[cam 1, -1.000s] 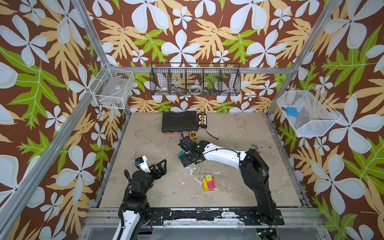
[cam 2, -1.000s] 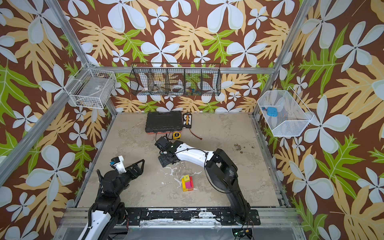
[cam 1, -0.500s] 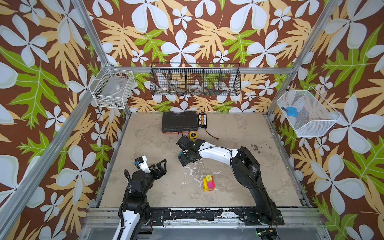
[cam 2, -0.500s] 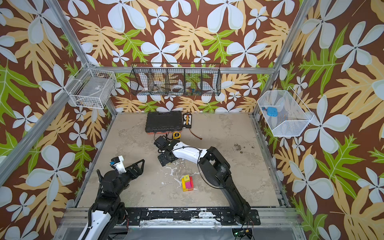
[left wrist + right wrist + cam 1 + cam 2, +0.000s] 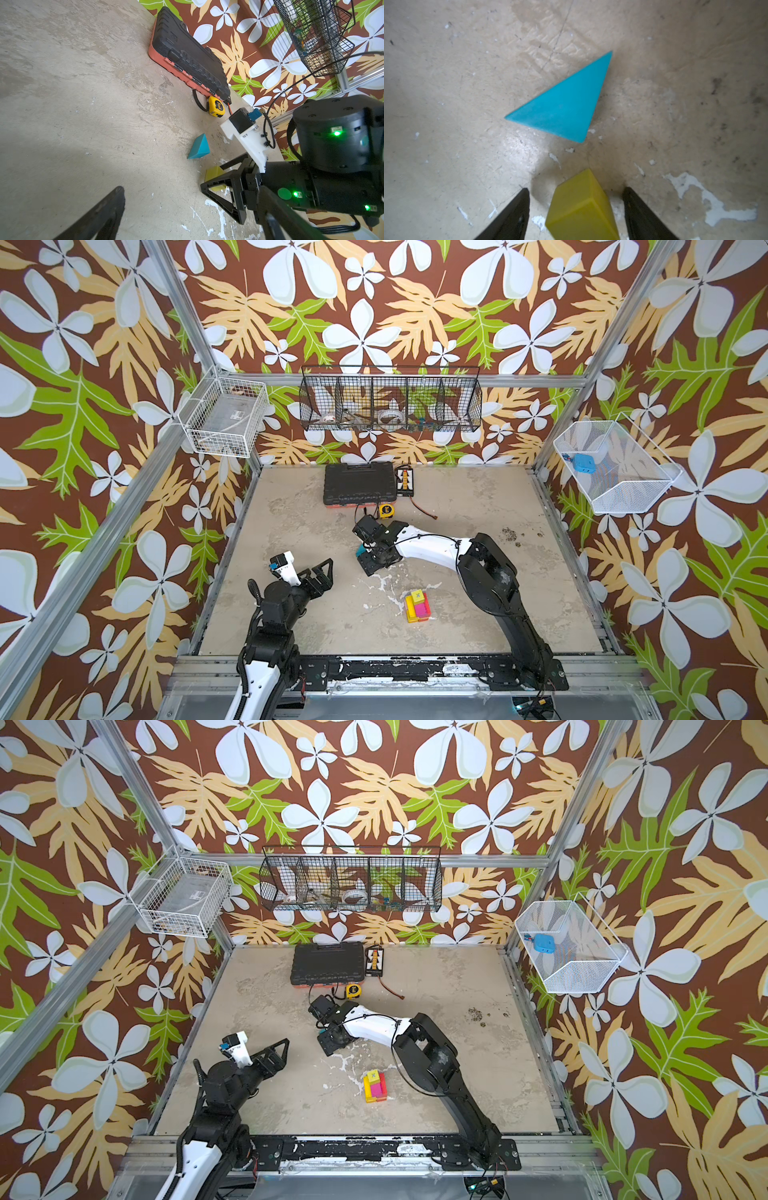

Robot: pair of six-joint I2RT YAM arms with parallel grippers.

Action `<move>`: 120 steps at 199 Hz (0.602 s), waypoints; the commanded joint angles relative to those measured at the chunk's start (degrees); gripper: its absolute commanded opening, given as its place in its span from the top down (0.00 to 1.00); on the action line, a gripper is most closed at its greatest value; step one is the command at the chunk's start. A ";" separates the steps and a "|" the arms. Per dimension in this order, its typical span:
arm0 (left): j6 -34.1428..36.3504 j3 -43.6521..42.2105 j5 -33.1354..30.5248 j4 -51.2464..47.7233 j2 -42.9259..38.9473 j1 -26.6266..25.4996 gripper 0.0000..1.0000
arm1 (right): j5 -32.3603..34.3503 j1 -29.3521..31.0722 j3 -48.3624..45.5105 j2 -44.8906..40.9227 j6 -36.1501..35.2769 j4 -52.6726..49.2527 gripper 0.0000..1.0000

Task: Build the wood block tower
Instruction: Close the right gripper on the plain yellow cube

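While hanging low over the table point(image 5: 299, 614), straddling a yellow block point(image 5: 581, 207) with the right gripper point(image 5: 575, 189) — fingers point(image 5: 512, 214) apart, a gap showing on each side, no contact with the block. Just beyond the fingertips, a teal wedge point(image 5: 562, 106) lying with a triangular face up, close to the block but not touching. Off to the left and nearer the front edge, the left gripper point(image 5: 320, 574) held above the table, fingers spread wide, nothing between them. Between the right gripper and the front edge, the tower point(image 5: 417, 605) — yellow, magenta and orange blocks, a yellow cube on top — well apart from both grippers. By the back wall, a black case point(image 5: 359, 485) with a tape measure point(image 5: 216, 106) just beside it.
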 commanded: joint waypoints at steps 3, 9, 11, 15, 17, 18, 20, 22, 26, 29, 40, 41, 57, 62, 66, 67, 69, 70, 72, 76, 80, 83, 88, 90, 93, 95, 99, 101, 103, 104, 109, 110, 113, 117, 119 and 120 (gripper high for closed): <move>0.12 0.25 -0.03 1.20 0.03 0.07 0.00 | -0.06 0.45 -0.69 -0.84 -0.03 0.09 0.31; 0.16 0.25 0.00 1.20 0.04 0.07 0.00 | 0.11 0.58 -0.88 -1.02 -0.02 0.18 0.32; 0.13 0.25 0.01 1.20 0.04 0.07 0.00 | 0.18 0.64 -0.93 -1.06 -0.03 0.19 0.32; 0.14 0.21 -0.03 1.20 0.03 0.11 0.00 | 0.35 0.75 -0.97 -1.13 -0.03 0.19 0.32; 0.15 0.24 -0.02 1.20 0.04 0.12 0.00 | 0.42 0.81 -1.02 -1.15 0.01 0.19 0.32; 0.12 0.25 -0.03 1.20 0.04 0.09 0.00 | 0.45 0.83 -1.04 -1.15 0.03 0.19 0.32; 0.12 0.25 0.00 1.16 0.04 0.07 0.00 | 0.51 0.90 -1.10 -1.15 -0.02 0.19 0.32; 0.10 0.25 -0.01 1.19 0.06 0.09 0.00 | 0.64 1.00 -1.10 -1.16 -0.03 0.19 0.32; 0.15 0.25 -0.02 1.20 0.04 0.00 0.00 | 0.87 1.15 -1.07 -1.16 0.01 0.11 0.33; 0.15 0.25 0.05 1.20 0.04 0.10 0.00 | 1.09 1.25 -1.07 -1.16 0.04 0.03 0.33; 0.14 0.25 0.05 1.20 0.04 0.07 0.00 | 1.81 1.60 -1.05 -1.16 0.23 -0.29 0.33; 0.16 0.25 0.05 1.20 0.04 0.11 0.00 | 1.89 1.67 -1.01 -1.16 0.27 -0.31 0.33; 0.12 0.25 0.10 1.28 0.04 0.10 0.00 | 2.45 2.41 -1.02 -1.32 0.34 -0.51 0.34; 0.10 0.25 0.10 1.29 0.04 0.07 0.00 | 3.01 2.64 -0.97 -1.48 0.45 -0.67 0.34; 0.17 0.25 0.09 1.27 0.06 0.07 0.00 | 3.42 2.77 -0.87 -1.42 0.62 -0.83 0.34; 0.13 0.25 0.11 1.28 0.05 0.11 0.00 | 3.53 2.78 -0.88 -1.42 0.60 -0.85 0.34; 0.14 0.25 0.10 1.26 0.04 0.14 0.00 | 3.67 2.79 -0.82 -1.42 0.65 -0.93 0.34; 0.12 0.21 0.07 1.28 0.04 0.11 0.00 | 3.74 2.79 -0.81 -1.42 0.71 -0.99 0.34; 0.14 0.24 0.07 1.24 0.04 0.10 0.00 | 3.90 2.86 -0.80 -1.42 0.77 -1.03 0.34; 0.12 0.25 0.04 1.26 0.04 0.07 0.00 | 4.06 2.86 -0.79 -1.50 0.82 -1.12 0.34; 0.10 0.25 0.17 1.21 0.04 0.11 0.00 | 4.10 2.87 -0.79 -1.51 0.91 -1.15 0.34; 0.16 0.21 0.15 1.28 0.04 0.12 0.00 | 4.27 2.88 -0.80 -1.55 1.00 -1.13 0.34; 0.12 0.25 0.19 1.27 0.04 0.08 0.00 | 4.61 2.87 -0.80 -1.66 1.23 -1.22 0.35; 0.12 0.25 0.17 1.26 0.04 0.03 0.00 | 4.82 2.88 -0.80 -1.61 1.36 -1.28 0.35; 0.14 0.25 0.20 1.25 0.04 0.06 0.00 | 5.13 2.88 -0.74 -1.60 1.49 -1.38 0.35; 0.17 0.25 0.15 1.26 0.04 0.09 0.00 | 5.30 2.88 -0.76 -1.60 1.58 -1.43 0.35; 0.14 0.23 0.15 1.29 0.04 0.06 0.00 | 5.66 2.88 -0.68 -1.52 1.70 -1.48 0.35; 0.12 0.25 0.16 1.27 0.04 0.06 0.00 | 5.77 2.88 -0.68 -1.51 1.72 -1.50 0.35; 0.16 0.25 0.14 1.26 0.04 0.09 0.00 | 5.97 2.88 -0.57 -1.44 1.74 -1.55 0.35; 0.13 0.25 0.13 1.28 0.04 0.08 0.00 | 6.03 2.88 -0.56 -1.43 1.78 -1.56 0.35; 0.09 0.23 0.14 1.24 0.05 0.08 0.00 | 6.23 2.88 -0.39 -1.29 1.81 -1.65 0.35; 0.14 0.24 0.13 1.22 0.04 0.08 0.00 | 6.25 2.88 -0.37 -1.27 1.86 -1.65 0.35; 0.13 0.25 0.15 1.25 0.04 0.09 0.00 | 6.35 2.88 -0.26 -1.13 1.89 -1.70 0.35; 0.10 0.25 0.17 1.26 0.03 0.09 0.00 | 6.38 2.88 -0.04 -0.93 1.90 -1.79 0.35; 0.11 0.25 0.18 1.24 0.04 0.07 0.00 | 6.36 2.88 0.07 -0.83 1.90 -1.82 0.35; 0.15 0.25 0.20 1.26 0.04 0.07 0.00 | 6.36 2.88 0.16 -0.78 1.90 -1.87 0.35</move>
